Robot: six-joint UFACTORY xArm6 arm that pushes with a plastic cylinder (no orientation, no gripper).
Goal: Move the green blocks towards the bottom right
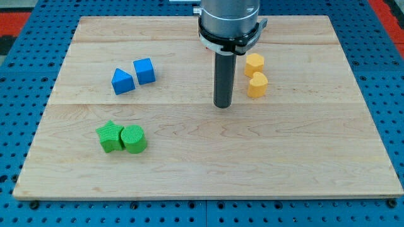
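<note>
Two green blocks lie side by side and touching at the view's lower left of the wooden board (pixel 284 157): a green star-shaped block (pixel 110 136) and a green cylinder (pixel 134 139) to its right. My tip (pixel 222 105) rests near the board's middle, well to the right of and above the green blocks, touching no block. The dark rod rises from it to the arm's head at the view's top.
A blue triangular block (pixel 122 81) and a blue cube (pixel 144 70) sit at the upper left. A yellow hexagonal block (pixel 254 64) and a yellow heart-shaped block (pixel 257 85) sit just right of the rod. Blue pegboard (pixel 19 94) surrounds the board.
</note>
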